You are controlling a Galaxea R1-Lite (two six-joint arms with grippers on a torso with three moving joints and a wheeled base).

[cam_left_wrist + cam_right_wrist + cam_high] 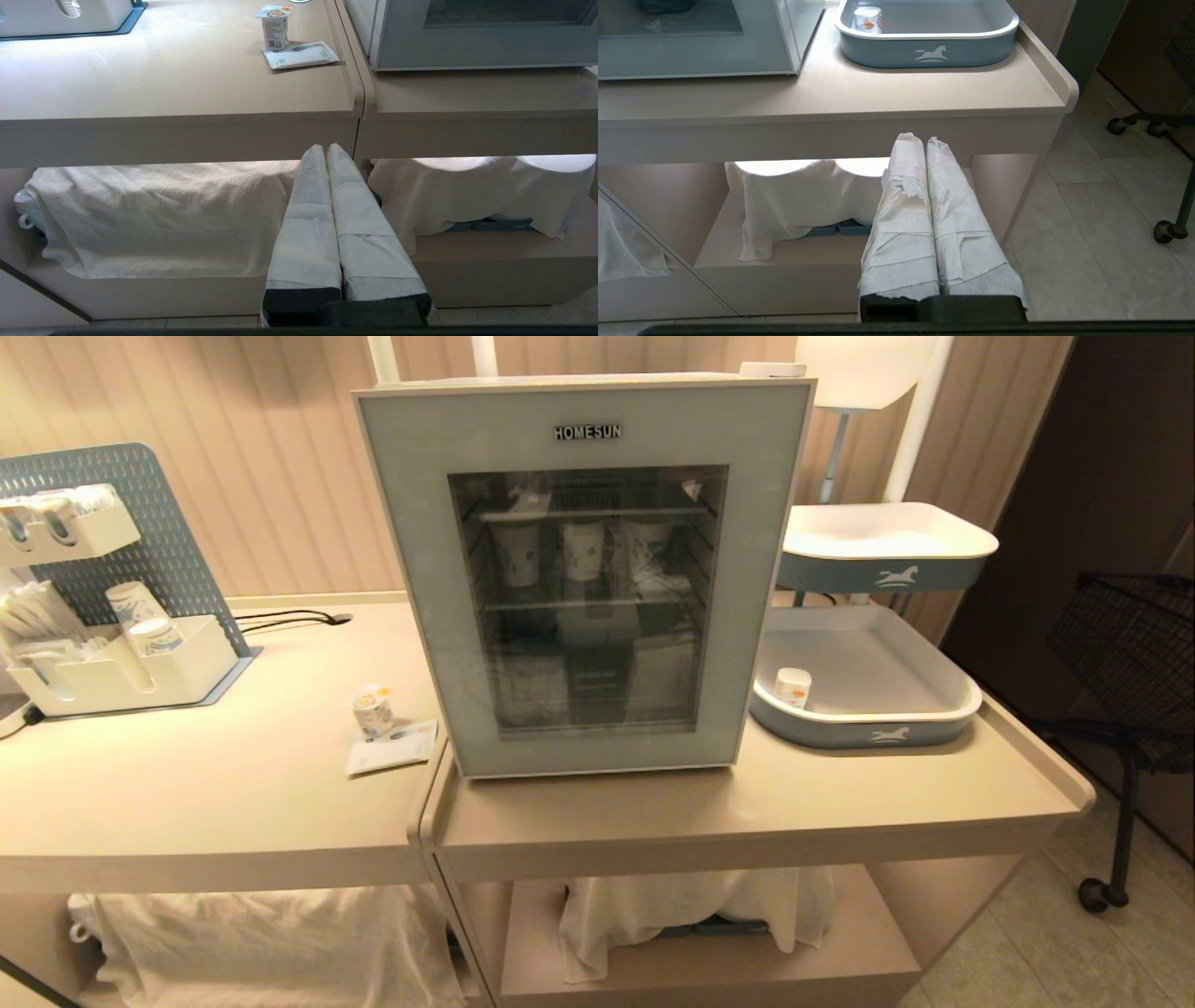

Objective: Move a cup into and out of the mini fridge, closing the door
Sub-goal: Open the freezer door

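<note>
**Both grippers parked below the counter, fridge door shut**

The mini fridge (583, 574) stands on the counter (747, 812) with its glass door (597, 737) closed; tall paper cups (583, 549) show on the upper wire shelf behind the window. The cup (274, 27) sits out on the adjoining table (163, 79), up and beyond the left gripper's (325, 148) fingertips, touching a flat white packet (301, 54) (the packet lies on the near side of it). The table edge lies between the fingers and the cup. A blue-grey tray (927, 49) with a plainer small white cup (867, 18) in it stands beyond the right gripper (920, 139), beside the fridge. White cloths (154, 219) drape the lower shelves behind both grippers. Each pair of paper-wrapped fingers is pressed together, tips touching, holding nothing.
</note>
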